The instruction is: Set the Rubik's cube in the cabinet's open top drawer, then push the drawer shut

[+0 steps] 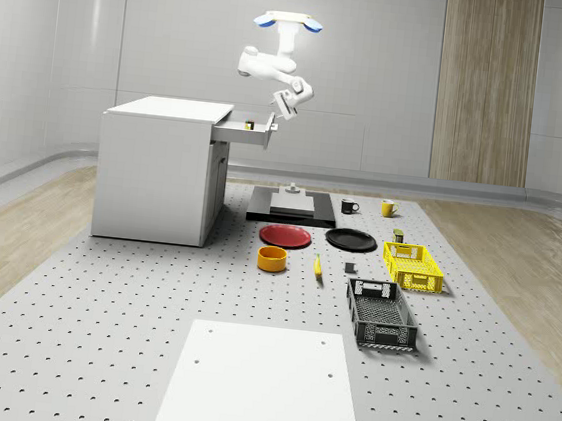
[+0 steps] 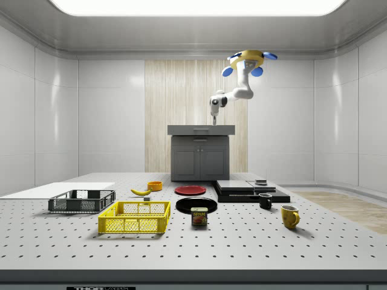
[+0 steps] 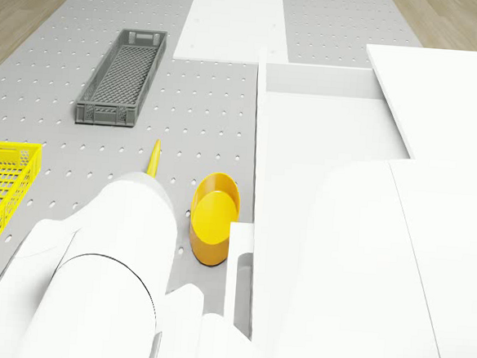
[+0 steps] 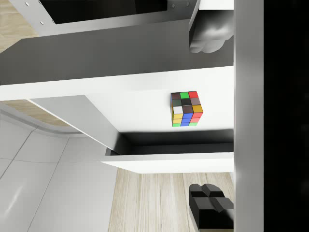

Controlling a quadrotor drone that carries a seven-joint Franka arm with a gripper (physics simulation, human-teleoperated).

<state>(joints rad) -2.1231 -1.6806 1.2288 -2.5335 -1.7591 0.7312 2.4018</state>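
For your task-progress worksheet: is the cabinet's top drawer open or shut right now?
Open. The drawer juts out from the cabinet, with the Rubik's cube resting inside; the gripper hangs by its front.

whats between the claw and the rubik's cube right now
Only the drawer's front panel: in the whole-scene view the claw is just outside it, the Rubik's cube inside.

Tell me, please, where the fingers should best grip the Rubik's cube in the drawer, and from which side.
Grip the Rubik's cube on two opposite side faces, coming from above: it sits flat on the floor of the open drawer, whose walls block any sideways approach. The drone hovers beside the cabinet, gripper near the drawer's front.
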